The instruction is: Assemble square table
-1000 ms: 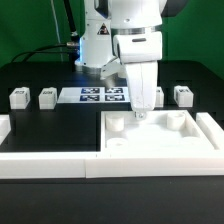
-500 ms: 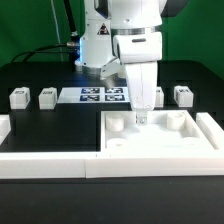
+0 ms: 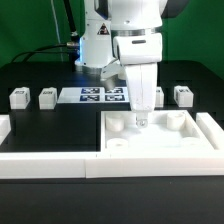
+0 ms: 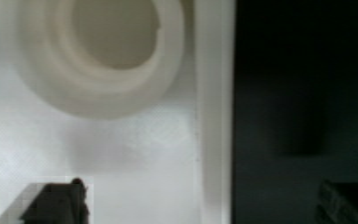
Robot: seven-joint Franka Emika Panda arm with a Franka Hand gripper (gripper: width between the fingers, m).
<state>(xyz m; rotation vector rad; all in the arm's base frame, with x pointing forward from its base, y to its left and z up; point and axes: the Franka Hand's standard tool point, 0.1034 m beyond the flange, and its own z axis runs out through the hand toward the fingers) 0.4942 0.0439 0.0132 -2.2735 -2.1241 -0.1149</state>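
The large white plastic square panel with raised rim (image 3: pixel 165 140) is seen lying flat at about 4 o'clock on the black table surface (image 3: pixel 55 125), with the two-finger gripper (image 3: pixel 140 119) set down at its 12 o'clock rim. Compared with a second ago the gripper has opened; since half a second ago hardly any change can be made out, and the panel has not been shifted.

The flat white marker board (image 3: pixel 100 96) lies at 12 o'clock of the table. One small white leg peg (image 3: pixel 18 98) and a second leg peg (image 3: pixel 46 97) stand at 10 o'clock, two more leg pegs (image 3: pixel 182 95) at 2 o'clock. A long white bar (image 3: pixel 50 165) edges the table at 6 o'clock. A green backdrop (image 3: pixel 20 30) closes the room behind.

Only in the wrist view is the gripper (image 4: pixel 202 205) shown spread apart: one dark fingertip (image 4: pixel 55 203) hangs over the white panel, the other over the black surface, with the panel's edge between them. A round corner socket (image 4: pixel 105 50) is also shown there. The picture is blurred, so contact with the rim cannot be judged.
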